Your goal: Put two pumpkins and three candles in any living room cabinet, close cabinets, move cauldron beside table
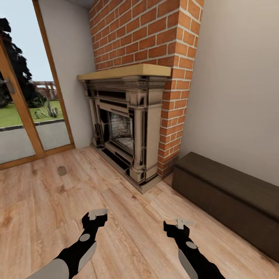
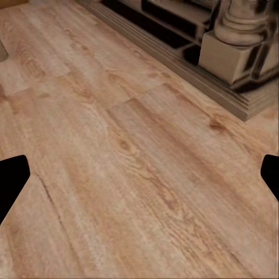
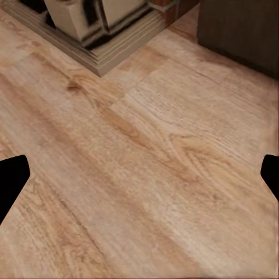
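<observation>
- One cabinet (image 1: 232, 193), long, low, dark brown, sits at 3 o'clock against the beige wall (image 1: 240, 77), fronts flush; its corner shows in the right wrist view (image 3: 244, 29).
- One brick fireplace (image 1: 131, 128) at 12 o'clock, with one pale wood mantel (image 1: 128, 71).
- One glass door (image 1: 27, 108) at 10 o'clock, lawn beyond.
- One small dark spot (image 1: 62, 170) on the wood floor (image 1: 116, 193) at 10 o'clock; cannot tell what it is.
- Two arms low over the floor: left pincer (image 1: 97, 217) at 7 o'clock, right pincer (image 1: 179, 226) at 5 o'clock.
- Both pincers released, fingers spread wide, nothing between them; wrist views show bare planks.
</observation>
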